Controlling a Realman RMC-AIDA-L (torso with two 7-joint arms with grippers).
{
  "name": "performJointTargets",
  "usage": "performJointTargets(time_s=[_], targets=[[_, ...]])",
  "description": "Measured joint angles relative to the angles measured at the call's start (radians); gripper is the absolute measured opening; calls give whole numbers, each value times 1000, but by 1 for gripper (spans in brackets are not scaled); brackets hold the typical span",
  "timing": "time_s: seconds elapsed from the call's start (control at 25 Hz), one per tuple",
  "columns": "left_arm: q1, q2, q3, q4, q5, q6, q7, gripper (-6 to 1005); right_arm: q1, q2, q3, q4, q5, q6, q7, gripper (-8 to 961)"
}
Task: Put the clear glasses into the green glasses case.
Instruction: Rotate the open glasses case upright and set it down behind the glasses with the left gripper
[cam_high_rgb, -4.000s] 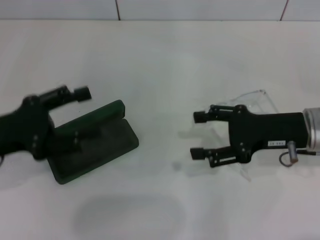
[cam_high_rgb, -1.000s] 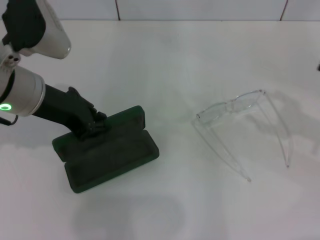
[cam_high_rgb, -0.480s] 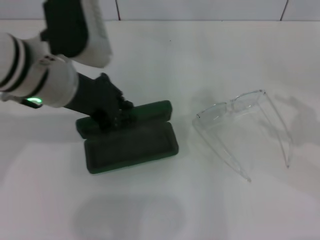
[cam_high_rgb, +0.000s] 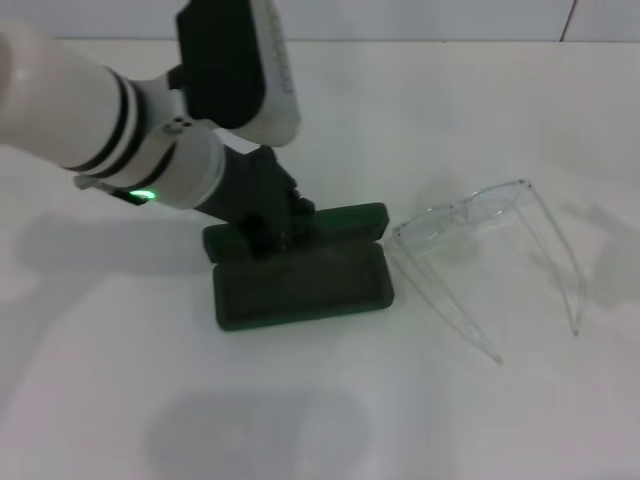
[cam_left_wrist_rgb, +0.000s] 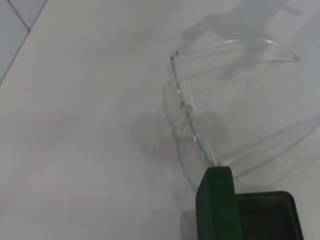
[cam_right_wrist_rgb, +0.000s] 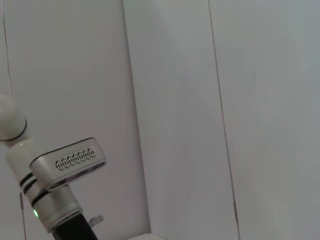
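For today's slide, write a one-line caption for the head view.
Left gripper grips the open green glasses case by its lid beside the clear glasses on the table.

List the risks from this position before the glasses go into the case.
1. The left gripper grips the raised lid of the green glasses case, whose corner sits very close to the clear glasses; any further slide could knock the frame.
2. The glasses lie with arms unfolded, so they may not fit the tray unless folded.
3. The transparent frame barely stands out against the white table, so a grasp could miss. The right gripper is out of view.
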Motion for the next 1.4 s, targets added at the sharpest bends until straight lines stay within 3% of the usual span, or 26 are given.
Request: performJointTargets(time_s=[0.36,1.4], targets=[[-42,0,104,-14,-9,-80,28,208,-4,-3,1,22,-1,-1,-16,874],[-24,0,160,-39,-27,-186,78,210,-15,-3,2,36,-1,-25,-17,874]])
